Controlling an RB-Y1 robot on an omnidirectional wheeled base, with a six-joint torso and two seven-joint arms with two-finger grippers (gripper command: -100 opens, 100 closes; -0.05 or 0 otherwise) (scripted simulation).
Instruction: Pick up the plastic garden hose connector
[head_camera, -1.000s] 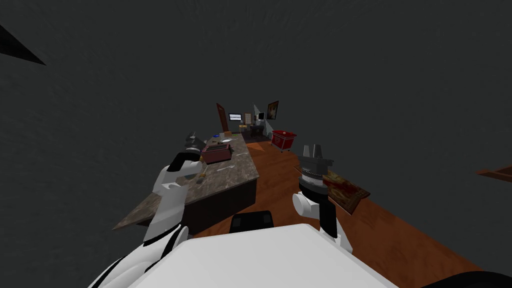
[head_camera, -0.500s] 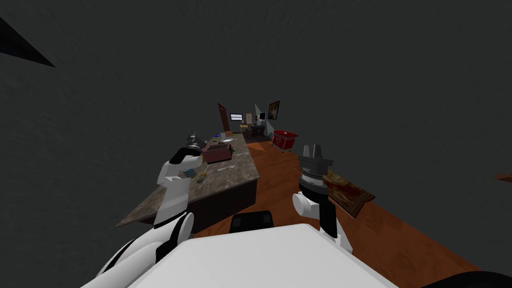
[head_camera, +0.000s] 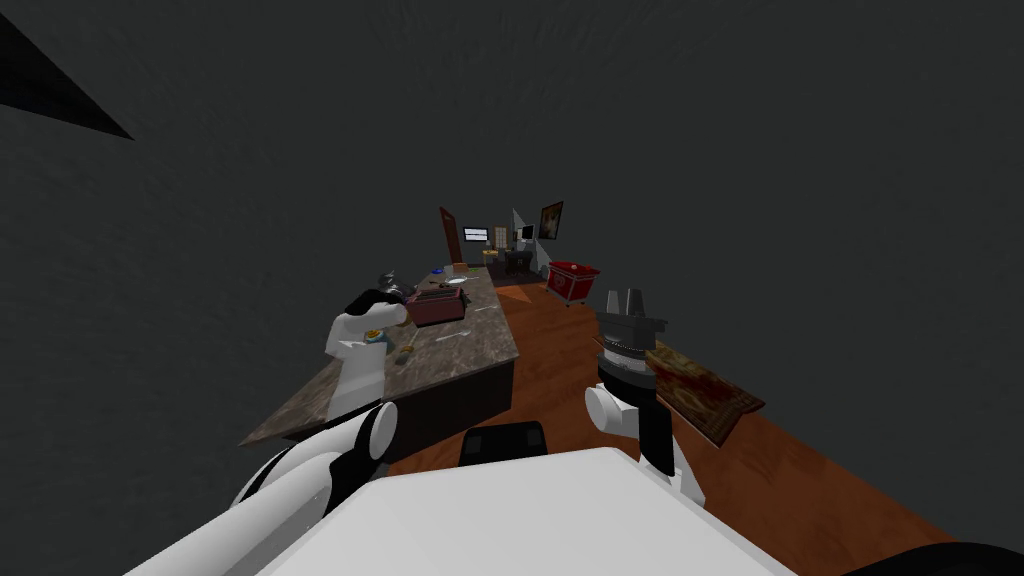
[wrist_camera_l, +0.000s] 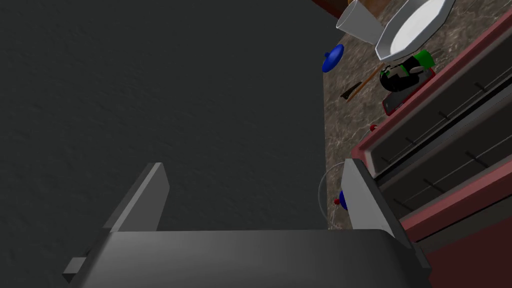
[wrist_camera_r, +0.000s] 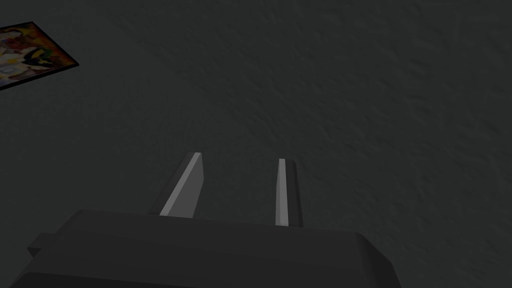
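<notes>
The left gripper (wrist_camera_l: 252, 164) closes in over the marble counter (head_camera: 470, 345). In the past second its arm has edged right toward the red toaster, jaws spread wide and empty. A green-and-black fitting (wrist_camera_l: 404, 74), probably the hose connector, lies past the toaster's far end beside a white dish (wrist_camera_l: 415, 25), well apart from the jaws. The reach looks under way but not yet lined up. The right gripper (wrist_camera_r: 239, 157) stands raised over the floor at right, jaws narrowly parted, empty.
</notes>
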